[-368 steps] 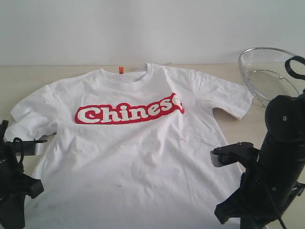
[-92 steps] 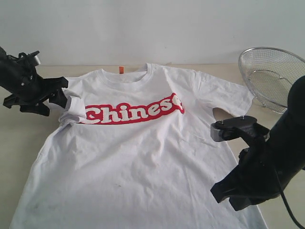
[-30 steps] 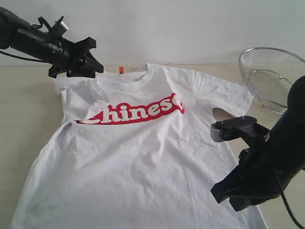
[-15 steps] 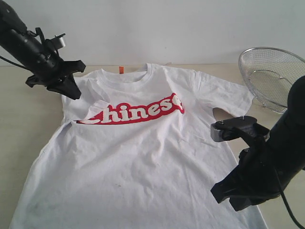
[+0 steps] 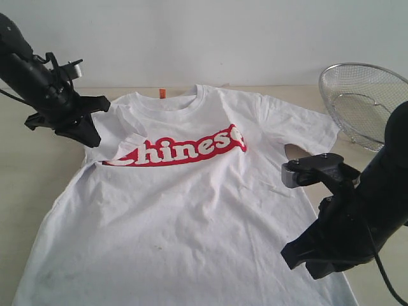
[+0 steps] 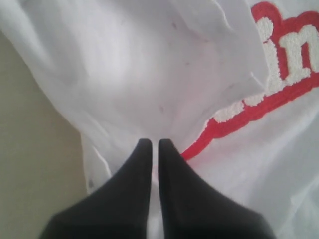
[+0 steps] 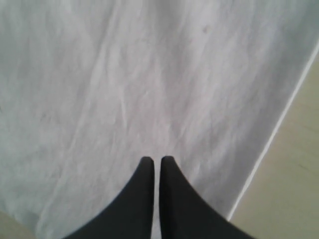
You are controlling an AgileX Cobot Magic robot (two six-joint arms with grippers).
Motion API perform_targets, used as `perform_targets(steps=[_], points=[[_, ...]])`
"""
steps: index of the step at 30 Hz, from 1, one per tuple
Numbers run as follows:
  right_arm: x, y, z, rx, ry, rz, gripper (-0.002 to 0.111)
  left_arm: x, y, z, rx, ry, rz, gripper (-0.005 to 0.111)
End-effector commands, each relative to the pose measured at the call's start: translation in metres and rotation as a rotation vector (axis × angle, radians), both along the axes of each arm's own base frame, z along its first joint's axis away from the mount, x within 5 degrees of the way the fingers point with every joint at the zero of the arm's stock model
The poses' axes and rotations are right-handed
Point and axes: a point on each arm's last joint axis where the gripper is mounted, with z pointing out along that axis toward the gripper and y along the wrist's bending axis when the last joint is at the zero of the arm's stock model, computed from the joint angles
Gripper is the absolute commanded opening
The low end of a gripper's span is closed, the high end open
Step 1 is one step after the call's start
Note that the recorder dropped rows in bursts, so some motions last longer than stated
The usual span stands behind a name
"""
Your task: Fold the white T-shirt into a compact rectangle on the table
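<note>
I have the white T-shirt (image 5: 191,210) lying face up and spread out on the tabletop (image 5: 32,172), collar towards the far edge, where the small orange neck tag (image 5: 162,93) shows. The red banner (image 5: 185,146) with its white lettering runs across the chest. On my left side the sleeve (image 5: 121,141) is folded inward over the shirt, and its corner covers the first letter of the banner. The opposite sleeve (image 5: 306,131) lies flat, reaching towards the round wire-mesh basket (image 5: 360,95) that sits at the far right of the tabletop.

My left hand (image 5: 90,137) hangs at the folded shoulder edge of the shirt. In the left wrist view its fingers (image 6: 172,169) are pressed together to a thin slit, with no cloth visible between them, and they point at the folded sleeve beside the banner's end (image 6: 234,114).

My right hand (image 5: 292,256) sits above the lower right part of the shirt, and its fingers (image 7: 142,184) are likewise drawn together with nothing between them. Plain wrinkled cloth (image 7: 124,89) lies below it, with the shirt's side edge and bare tabletop (image 7: 289,184) just beside.
</note>
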Motion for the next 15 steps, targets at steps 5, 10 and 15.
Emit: perform_targets(steps=[5, 10, 15], points=[[-0.001, 0.000, 0.003, 0.005, -0.003, 0.009, 0.000, 0.003, -0.001, -0.013, -0.003, 0.003, 0.019, 0.005], [-0.002, 0.000, 0.003, 0.005, 0.003, 0.011, 0.000, 0.003, 0.000, -0.024, 0.001, 0.028, 0.016, 0.005], [-0.003, 0.000, 0.002, 0.004, 0.014, 0.014, 0.000, 0.003, 0.004, -0.028, 0.052, 0.033, 0.004, 0.005]])
